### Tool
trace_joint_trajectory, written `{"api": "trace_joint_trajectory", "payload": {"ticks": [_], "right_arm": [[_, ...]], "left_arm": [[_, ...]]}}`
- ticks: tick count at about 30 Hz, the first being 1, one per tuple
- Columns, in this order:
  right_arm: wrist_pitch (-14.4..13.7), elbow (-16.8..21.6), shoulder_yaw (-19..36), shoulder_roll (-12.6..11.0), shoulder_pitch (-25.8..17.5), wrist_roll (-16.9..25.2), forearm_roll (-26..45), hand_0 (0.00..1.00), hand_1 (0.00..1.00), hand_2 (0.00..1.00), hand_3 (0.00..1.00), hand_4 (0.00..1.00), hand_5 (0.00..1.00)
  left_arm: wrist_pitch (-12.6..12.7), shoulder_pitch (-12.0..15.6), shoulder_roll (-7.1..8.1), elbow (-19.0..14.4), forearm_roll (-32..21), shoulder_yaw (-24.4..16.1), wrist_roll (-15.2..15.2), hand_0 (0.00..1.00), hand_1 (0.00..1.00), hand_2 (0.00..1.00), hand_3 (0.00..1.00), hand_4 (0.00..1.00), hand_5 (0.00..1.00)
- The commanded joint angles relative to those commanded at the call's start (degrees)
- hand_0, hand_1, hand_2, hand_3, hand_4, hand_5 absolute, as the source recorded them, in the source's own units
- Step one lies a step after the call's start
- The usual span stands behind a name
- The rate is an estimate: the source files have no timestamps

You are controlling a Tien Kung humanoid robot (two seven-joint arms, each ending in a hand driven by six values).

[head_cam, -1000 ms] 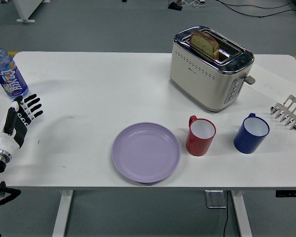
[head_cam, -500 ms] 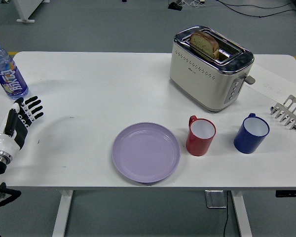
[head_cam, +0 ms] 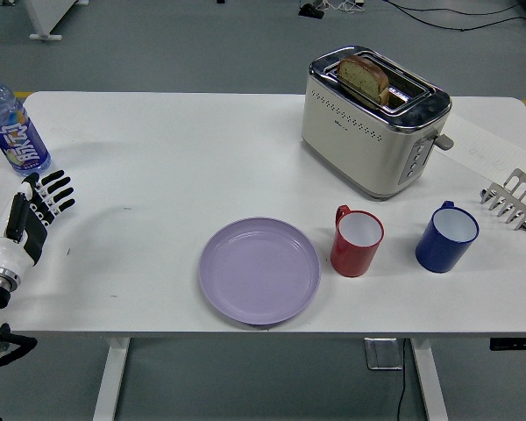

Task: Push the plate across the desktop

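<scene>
A round lilac plate (head_cam: 259, 270) lies flat on the white table (head_cam: 175, 158), near the front edge and a little left of centre. It holds nothing. My left hand (head_cam: 42, 198) hovers just above the table's left edge, far left of the plate, with its black fingers spread and nothing in them. The right arm is out of view.
A red mug (head_cam: 357, 241) stands just right of the plate, a blue mug (head_cam: 446, 238) further right. A cream toaster (head_cam: 373, 120) with a bread slice stands at the back right. A water bottle (head_cam: 12, 127) stands at the far left. A metal rack (head_cam: 514, 200) is at the right edge.
My left hand has not moved. The plate and other objects have not moved.
</scene>
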Motion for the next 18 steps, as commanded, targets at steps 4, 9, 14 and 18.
{"api": "trace_joint_trajectory", "payload": {"ticks": [4, 9, 14, 18], "right_arm": [[0.01, 0.0, 0.01, 0.0, 0.08, 0.01, -0.04, 0.658, 0.644, 0.722, 0.678, 0.283, 0.289], [0.03, 0.0, 0.08, -0.02, 0.11, 0.05, -0.04, 0.658, 0.644, 0.721, 0.679, 0.284, 0.288], [0.05, 0.0, 0.12, -0.04, 0.11, 0.06, -0.08, 0.658, 0.644, 0.721, 0.678, 0.284, 0.289], [0.06, 0.0, 0.2, -0.04, 0.14, 0.06, -0.16, 0.658, 0.644, 0.721, 0.678, 0.283, 0.288]], "left_arm": [[-0.01, -0.06, -0.08, 0.05, -0.01, 0.01, 0.04, 0.786, 0.823, 0.811, 0.748, 0.538, 0.998], [0.21, -0.03, -0.13, 0.16, -0.47, 0.41, -0.28, 0.787, 0.822, 0.81, 0.746, 0.538, 0.998], [0.37, -0.06, -0.21, 0.19, -0.67, 0.62, -0.4, 0.788, 0.822, 0.81, 0.746, 0.539, 0.998], [0.57, -0.16, -0.16, 0.21, -0.71, 0.85, -0.46, 0.788, 0.82, 0.805, 0.745, 0.539, 0.998]]}}
